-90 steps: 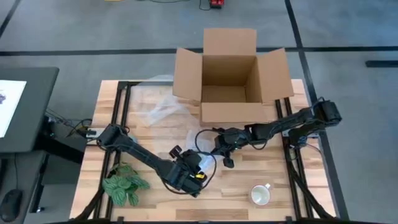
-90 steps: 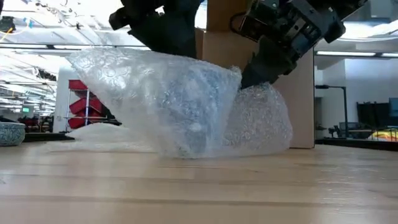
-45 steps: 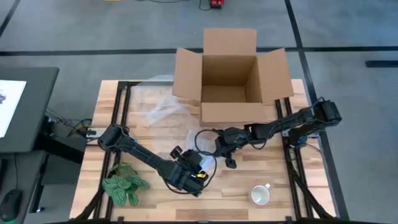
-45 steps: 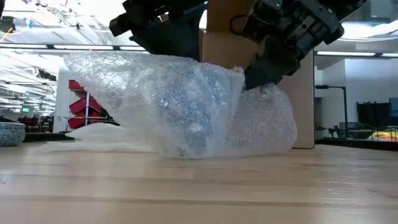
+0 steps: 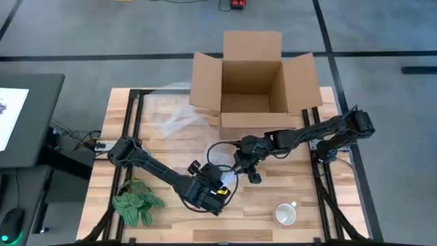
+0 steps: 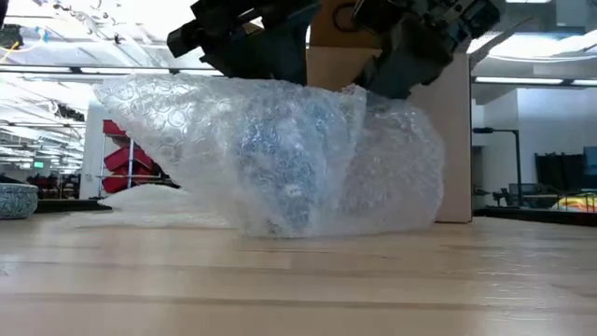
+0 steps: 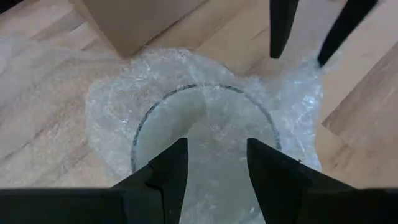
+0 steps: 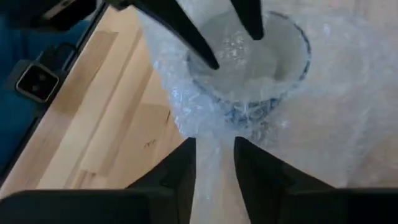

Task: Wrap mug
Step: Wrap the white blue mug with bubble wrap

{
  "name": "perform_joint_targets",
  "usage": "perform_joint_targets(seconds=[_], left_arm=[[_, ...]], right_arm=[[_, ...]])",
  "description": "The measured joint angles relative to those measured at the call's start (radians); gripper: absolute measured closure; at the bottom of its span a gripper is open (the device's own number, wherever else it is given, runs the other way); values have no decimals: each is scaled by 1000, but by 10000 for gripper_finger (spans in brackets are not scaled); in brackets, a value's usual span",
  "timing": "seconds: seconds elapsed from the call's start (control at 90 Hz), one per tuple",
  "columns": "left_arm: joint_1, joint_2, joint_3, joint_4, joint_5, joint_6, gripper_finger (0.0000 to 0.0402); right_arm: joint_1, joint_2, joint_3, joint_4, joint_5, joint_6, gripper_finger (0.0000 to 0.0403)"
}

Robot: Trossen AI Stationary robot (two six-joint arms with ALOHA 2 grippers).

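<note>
A sheet of clear bubble wrap [image 6: 280, 159] is tented over a mug with blue markings [image 8: 249, 62] at the table's middle. The mug's round rim [image 7: 205, 93] shows through the wrap. My left gripper [image 5: 208, 176] is above the wrap's near side and my right gripper [image 5: 235, 164] above its right side; each is open over the wrap. In the low view both grippers [image 6: 244, 56] [image 6: 392, 79] stand above the wrap's raised top edge. The wrap's lower part rests on the table. My left gripper has bubble wrap [image 7: 217, 177] below its two parted fingers. The wrap's upper left part [image 6: 187, 93] stays raised below it. How many layers it has does not show. My right gripper has its two fingers apart with nothing pinched between them, slanting down from the table's right. The wrap runs down over the mug's side. This side of the wrap [image 6: 392, 121] is lifted, its bottom on the table.
An open cardboard box [image 5: 252, 89] stands at the far edge. More wrap sheets [image 5: 174, 119] lie at the far left. A white mug [image 5: 287, 214] sits near the front right, a green plant [image 5: 136, 203] at the front left.
My right gripper has risen and gone a little toward the far edge, its fingers open. The wrap's right side has been drawn up taller. Its bottom has stayed on the table.
</note>
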Motion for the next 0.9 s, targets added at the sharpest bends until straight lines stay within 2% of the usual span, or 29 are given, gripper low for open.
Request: perform_joint_targets(seconds=[0.089, 0.289, 0.544, 0.744, 0.9], left_arm=[[0, 0, 0, 0, -6, 0, 261], [0, 0, 0, 0, -39, -2, 261], [1, 0, 0, -3, -48, -7, 261], [2, 0, 0, -3, -89, -12, 261], [5, -1, 0, -4, -91, 5, 261]], right_arm=[[0, 0, 14, 18, -7, -31, 301], [1, 10, -4, 181, -56, -31, 301], [11, 35, -16, 237, -63, -35, 301], [29, 89, -15, 317, -125, -35, 301], [32, 151, -7, 367, -112, -29, 301]])
